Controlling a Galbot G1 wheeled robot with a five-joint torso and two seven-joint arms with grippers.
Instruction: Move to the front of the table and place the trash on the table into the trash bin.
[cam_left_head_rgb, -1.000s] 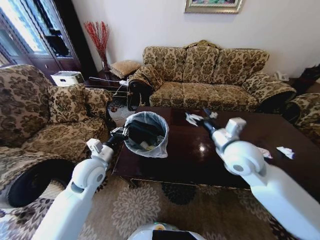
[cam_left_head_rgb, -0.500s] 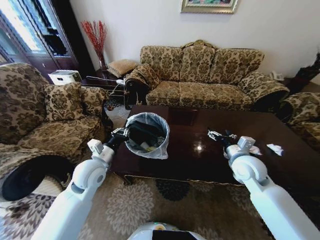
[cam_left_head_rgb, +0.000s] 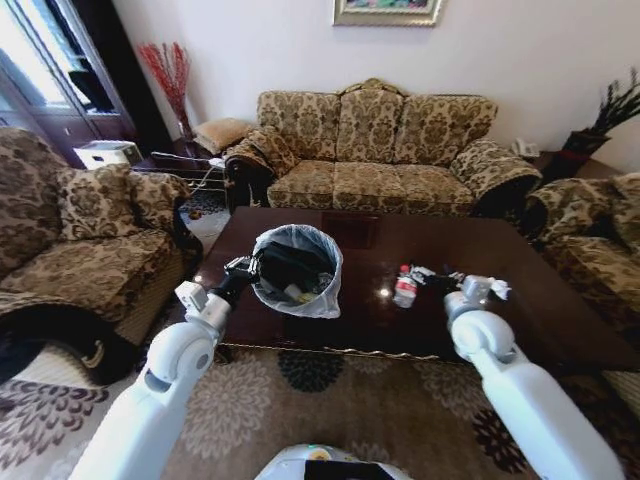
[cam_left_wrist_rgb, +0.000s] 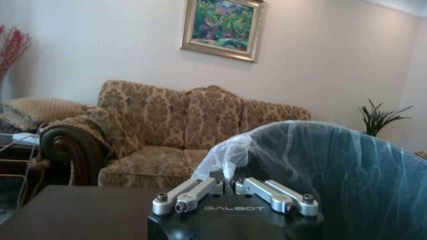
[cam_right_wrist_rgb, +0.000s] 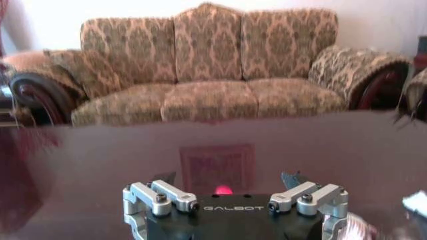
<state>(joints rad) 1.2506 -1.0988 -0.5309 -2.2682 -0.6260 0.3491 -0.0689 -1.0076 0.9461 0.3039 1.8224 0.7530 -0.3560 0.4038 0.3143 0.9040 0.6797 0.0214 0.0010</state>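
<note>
My left gripper (cam_left_head_rgb: 241, 268) is shut on the rim of the trash bin (cam_left_head_rgb: 297, 268), a black bin with a pale plastic bag, and holds it over the near left part of the dark table (cam_left_head_rgb: 360, 238). In the left wrist view the fingers (cam_left_wrist_rgb: 200, 189) pinch the bag's edge (cam_left_wrist_rgb: 230, 155). Some trash lies inside the bin. My right gripper (cam_left_head_rgb: 434, 276) hovers open low over the table's middle, its jaws wide apart in the right wrist view (cam_right_wrist_rgb: 227, 178). A small clear bottle with a red label (cam_left_head_rgb: 405, 287) stands just left of it. White scraps (cam_left_head_rgb: 421, 271) lie around it.
A patterned sofa (cam_left_head_rgb: 375, 150) stands behind the table, an armchair (cam_left_head_rgb: 80, 250) to the left and another (cam_left_head_rgb: 590, 230) to the right. A side table with a vase of red twigs (cam_left_head_rgb: 170, 75) fills the back left corner. Patterned carpet (cam_left_head_rgb: 330, 400) lies in front.
The whole view has swung right, so the camera moved. My right arm has come down low over the table's middle. The bottle has come into view. The left gripper still holds the bin.
</note>
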